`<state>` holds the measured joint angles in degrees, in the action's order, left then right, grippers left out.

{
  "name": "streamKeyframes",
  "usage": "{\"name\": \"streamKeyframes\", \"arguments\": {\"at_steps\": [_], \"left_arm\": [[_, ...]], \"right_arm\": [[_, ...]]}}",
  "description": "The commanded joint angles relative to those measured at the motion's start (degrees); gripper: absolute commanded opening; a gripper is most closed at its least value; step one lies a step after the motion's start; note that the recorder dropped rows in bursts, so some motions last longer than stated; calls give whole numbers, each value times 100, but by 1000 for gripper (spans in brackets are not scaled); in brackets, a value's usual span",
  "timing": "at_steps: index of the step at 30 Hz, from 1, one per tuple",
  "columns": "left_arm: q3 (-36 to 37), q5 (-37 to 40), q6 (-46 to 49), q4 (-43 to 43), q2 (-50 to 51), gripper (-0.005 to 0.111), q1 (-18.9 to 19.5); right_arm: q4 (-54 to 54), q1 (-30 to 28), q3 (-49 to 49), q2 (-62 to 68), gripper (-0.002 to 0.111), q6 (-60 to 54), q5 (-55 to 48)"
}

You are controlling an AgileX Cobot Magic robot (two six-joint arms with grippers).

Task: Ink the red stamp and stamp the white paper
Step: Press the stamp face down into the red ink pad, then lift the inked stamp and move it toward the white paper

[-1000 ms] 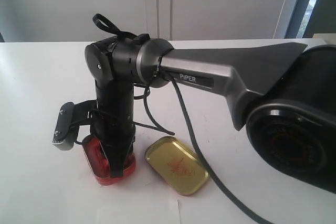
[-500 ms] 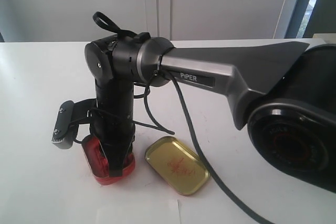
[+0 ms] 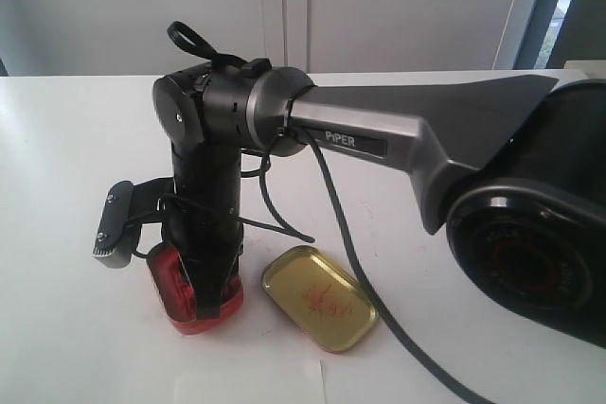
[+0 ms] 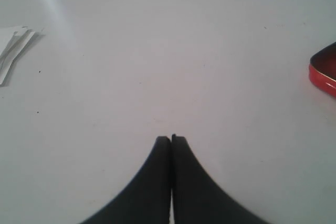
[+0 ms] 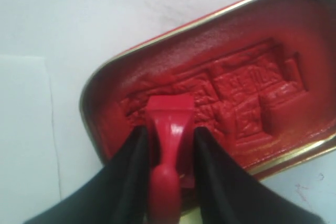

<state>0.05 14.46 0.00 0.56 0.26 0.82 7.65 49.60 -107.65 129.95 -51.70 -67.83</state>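
The red stamp (image 5: 169, 114) stands base-down in the open tin of red ink pad (image 5: 252, 103), its block resting on the embossed red pad. My right gripper (image 5: 170, 129) is shut on the stamp's handle, one black finger on each side. From outside, that gripper (image 3: 210, 302) points straight down into the red tin (image 3: 169, 283). The white paper (image 3: 251, 383) lies flat just in front of the tin, and its edge (image 5: 23, 135) shows beside the tin. My left gripper (image 4: 171, 139) hovers shut and empty over bare tabletop, with the tin's corner (image 4: 323, 73) off to one side.
The tin's gold lid (image 3: 319, 298) lies upturned right of the red tin. A black cable (image 3: 352, 262) trails from the right arm across the table past the lid. A few white paper scraps (image 4: 13, 51) lie off to the left of the left gripper. The right arm's elbow (image 3: 530, 253) fills the right side.
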Motion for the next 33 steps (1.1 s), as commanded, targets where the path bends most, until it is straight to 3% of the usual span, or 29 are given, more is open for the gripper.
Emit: {"name": "streamKeyframes", "arguments": {"at_steps": [1, 20, 33], "left_arm": [[-5, 10, 0, 69, -26, 0, -24], [-5, 10, 0, 69, -26, 0, -24], [-5, 10, 0, 69, -26, 0, -24]], "right_arm": [[2, 2, 7, -93, 0, 17, 19], [2, 2, 7, -103, 0, 17, -18], [25, -166, 158, -619, 0, 1874, -213]]}}
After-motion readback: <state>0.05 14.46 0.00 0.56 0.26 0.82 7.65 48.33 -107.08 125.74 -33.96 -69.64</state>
